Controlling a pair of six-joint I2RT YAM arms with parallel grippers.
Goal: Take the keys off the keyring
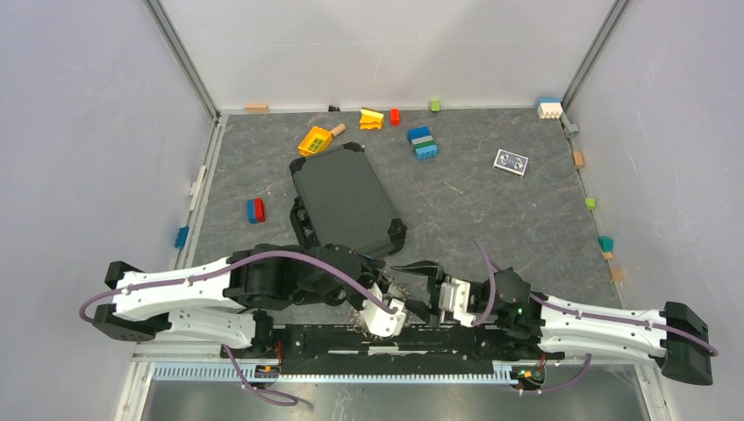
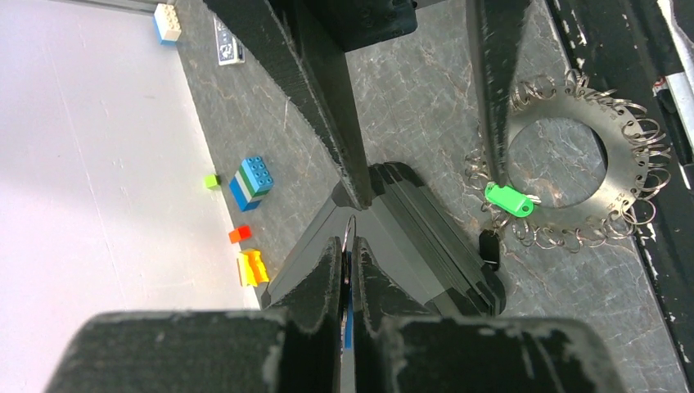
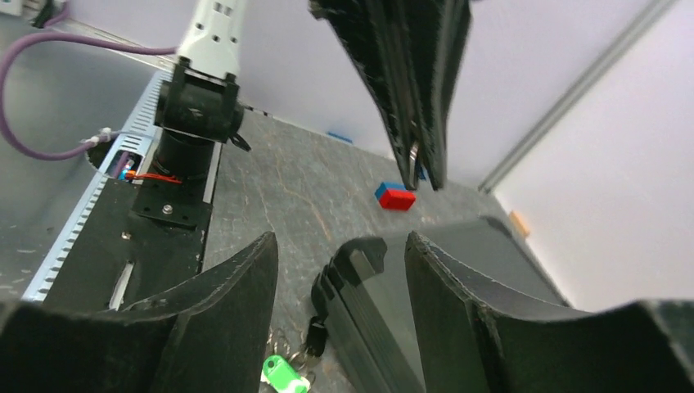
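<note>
Storage is offered by one black case (image 1: 346, 197) only; it is seen closed, so its contents cannot be told. The left gripper (image 2: 348, 250) is clenched on a thin metal piece (image 2: 349, 315) with a blue edge, pinched between its fingers. The right gripper (image 3: 340, 241) is released, its jaws held wide with nothing between them. The keyring (image 2: 573, 164), a flat metal ring fringed with small wire loops, is laid flat on the table (image 2: 425, 82) beneath the right jaws and off to one side of the left ones. A green tag (image 2: 507, 199) and a black-headed key (image 2: 488, 246) are found at its edge nearest the case. One right finger is seen just beside the tag; contact cannot be told. The whole ring is given by the left wrist view alone. In the right wrist view only the tag and the black key head are caught, low between the fingers. From above the ring is largely hidden by the arms, though toy bricks (image 1: 424, 143) and a card (image 1: 511, 161) are shown well beyond the jaws.
</note>
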